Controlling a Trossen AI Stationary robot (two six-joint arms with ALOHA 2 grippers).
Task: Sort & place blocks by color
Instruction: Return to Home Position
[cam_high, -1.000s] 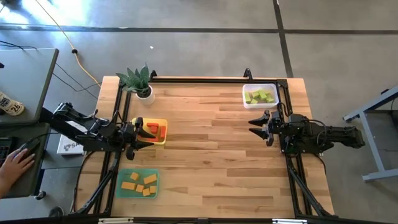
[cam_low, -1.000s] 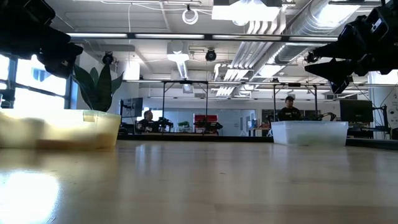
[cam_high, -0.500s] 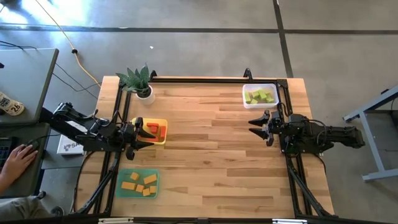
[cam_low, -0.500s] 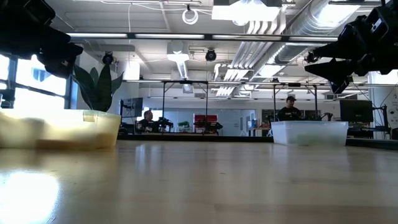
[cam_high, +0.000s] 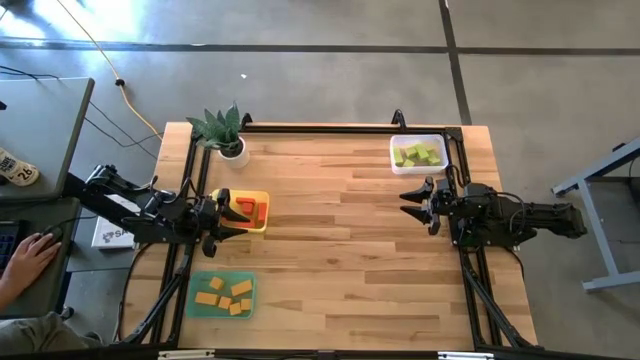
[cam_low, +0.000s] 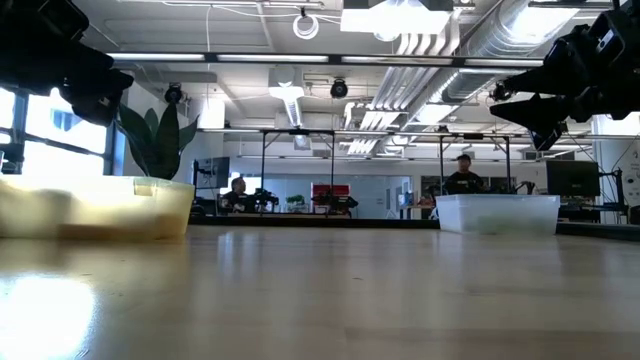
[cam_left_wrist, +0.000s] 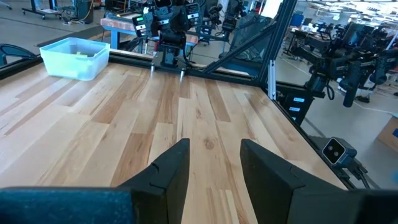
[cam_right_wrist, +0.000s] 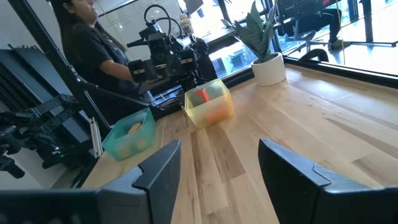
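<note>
All blocks lie inside trays. Red blocks (cam_high: 248, 209) sit in the yellow tray (cam_high: 262, 227) at the table's left. Orange blocks (cam_high: 224, 295) fill the green tray (cam_high: 192, 297) near the left near corner. Light green blocks (cam_high: 419, 155) rest in the clear tray (cam_high: 395, 158) at the far right. My left gripper (cam_high: 228, 213) hovers open over the yellow tray's left side, raised above the table. My right gripper (cam_high: 412, 202) hangs open, raised, just on the near side of the clear tray. Both hold nothing.
A potted plant (cam_high: 226, 132) stands at the far left corner. A black frame (cam_high: 320, 128) runs along the table's far edge and sides. Bare wood spans the table's middle (cam_high: 340, 250). A person's hand (cam_high: 25, 262) rests on a desk left of the table.
</note>
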